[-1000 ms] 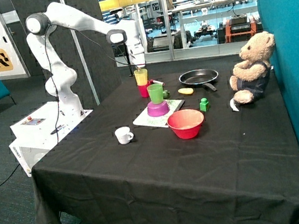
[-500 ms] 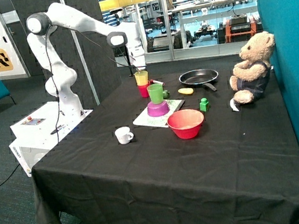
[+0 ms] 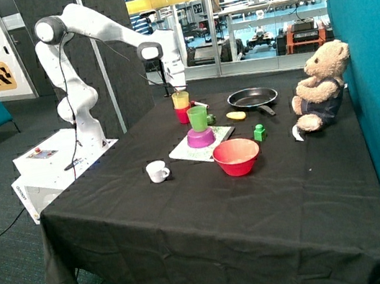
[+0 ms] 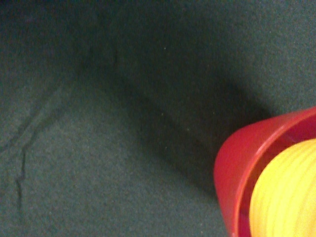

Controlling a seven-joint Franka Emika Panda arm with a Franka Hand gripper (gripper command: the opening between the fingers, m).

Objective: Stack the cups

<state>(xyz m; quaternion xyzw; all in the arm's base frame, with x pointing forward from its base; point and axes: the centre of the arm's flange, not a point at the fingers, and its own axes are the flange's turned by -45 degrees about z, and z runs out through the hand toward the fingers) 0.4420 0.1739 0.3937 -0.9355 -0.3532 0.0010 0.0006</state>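
Ribbed yellow cup (image 4: pixel 286 197) inside red cup (image 4: pixel 237 163)

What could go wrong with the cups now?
The yellow cup sits in the red cup right under the gripper; lifting away might tug or tip that pair. The green cup stands on the purple bowl, so grabbing it could knock it off.

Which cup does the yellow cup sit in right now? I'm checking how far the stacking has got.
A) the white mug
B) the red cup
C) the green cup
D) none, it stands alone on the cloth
B: the yellow cup sits nested in the red cup under the gripper; the wrist view shows its red rim around the yellow.
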